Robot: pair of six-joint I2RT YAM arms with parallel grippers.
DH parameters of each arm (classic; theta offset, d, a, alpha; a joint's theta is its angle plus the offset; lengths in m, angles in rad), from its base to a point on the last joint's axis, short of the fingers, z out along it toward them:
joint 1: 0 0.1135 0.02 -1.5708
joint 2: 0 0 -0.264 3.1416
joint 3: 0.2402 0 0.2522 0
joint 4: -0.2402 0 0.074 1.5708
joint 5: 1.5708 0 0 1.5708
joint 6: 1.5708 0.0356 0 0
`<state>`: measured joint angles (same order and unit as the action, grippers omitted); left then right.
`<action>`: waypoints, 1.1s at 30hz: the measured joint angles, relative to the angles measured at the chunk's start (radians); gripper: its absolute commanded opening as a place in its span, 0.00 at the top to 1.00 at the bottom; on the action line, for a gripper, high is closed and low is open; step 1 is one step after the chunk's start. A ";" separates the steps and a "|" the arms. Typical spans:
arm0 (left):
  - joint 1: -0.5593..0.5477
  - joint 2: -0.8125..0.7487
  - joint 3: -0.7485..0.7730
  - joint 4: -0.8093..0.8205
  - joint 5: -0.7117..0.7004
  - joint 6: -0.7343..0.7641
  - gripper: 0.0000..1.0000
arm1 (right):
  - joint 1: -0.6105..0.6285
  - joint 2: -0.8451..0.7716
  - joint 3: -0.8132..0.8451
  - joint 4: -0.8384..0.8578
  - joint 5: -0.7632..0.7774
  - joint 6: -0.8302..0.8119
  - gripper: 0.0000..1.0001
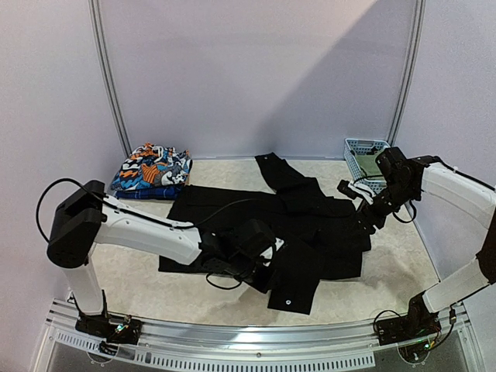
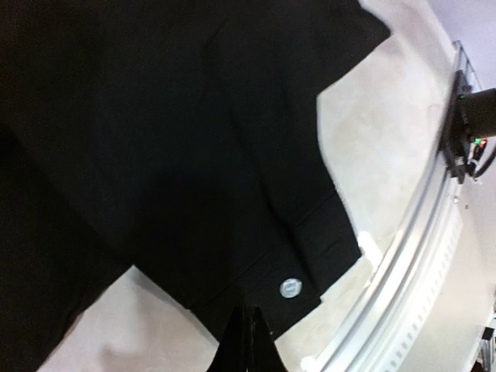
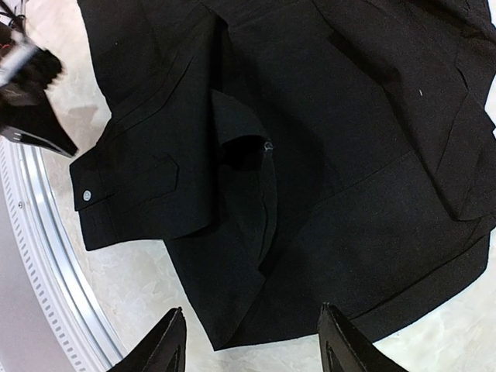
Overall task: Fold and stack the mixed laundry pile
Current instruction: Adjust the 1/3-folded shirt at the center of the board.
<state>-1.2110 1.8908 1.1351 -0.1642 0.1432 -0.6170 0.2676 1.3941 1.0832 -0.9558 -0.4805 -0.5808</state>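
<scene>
A black shirt lies mid-table, spread flat but partly doubled over. One sleeve runs to the far side. A sleeve cuff with its metal button (image 2: 290,288) points to the near edge. Looks like mid-fold, shirt not yet compact.

Left gripper (image 2: 248,325) is low at the sleeve cuff beside the button, fingers pressed together. Can't tell if cloth is caught between them. Position fits a pinch on the cuff to lift or drag that end over.

Right gripper (image 3: 252,345) hovers over the shirt's right side, fingers spread, nothing between them. Likely placed to take the opposite edge.

Orange-blue-white print (image 1: 151,167) sits far left on a blue piece (image 1: 151,191), touching, well apart from both grippers. Reads as the stack already begun.

Light-blue basket (image 1: 364,155) is at the far right corner, contents unclear.

Table (image 1: 403,271) is cream and mottled, with an aluminium rail (image 1: 248,341) along the near edge. Pale plain walls and thin metal posts stand behind.
</scene>
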 measured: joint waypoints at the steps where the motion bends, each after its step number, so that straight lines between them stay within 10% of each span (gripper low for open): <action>1: 0.004 -0.009 0.014 -0.015 -0.004 0.006 0.77 | 0.000 0.000 0.000 0.000 0.001 0.000 0.42; 5: 0.026 -0.047 0.080 -0.094 -0.055 0.013 0.51 | 0.000 0.000 0.000 0.000 0.009 0.000 0.42; 19: 0.055 0.006 -0.016 -0.051 0.028 -0.106 0.50 | 0.000 0.000 0.000 0.000 0.023 0.002 0.42; 30: 0.061 0.100 0.044 0.029 0.126 -0.107 1.00 | 0.000 0.000 0.000 0.002 0.028 0.004 0.42; 33: 0.066 0.098 0.068 0.040 0.147 -0.106 1.00 | 0.000 0.000 0.000 0.006 0.036 0.004 0.42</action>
<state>-1.1450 1.9892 1.2026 -0.1242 0.2905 -0.7231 0.2676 1.3941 1.0832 -0.9493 -0.4446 -0.5766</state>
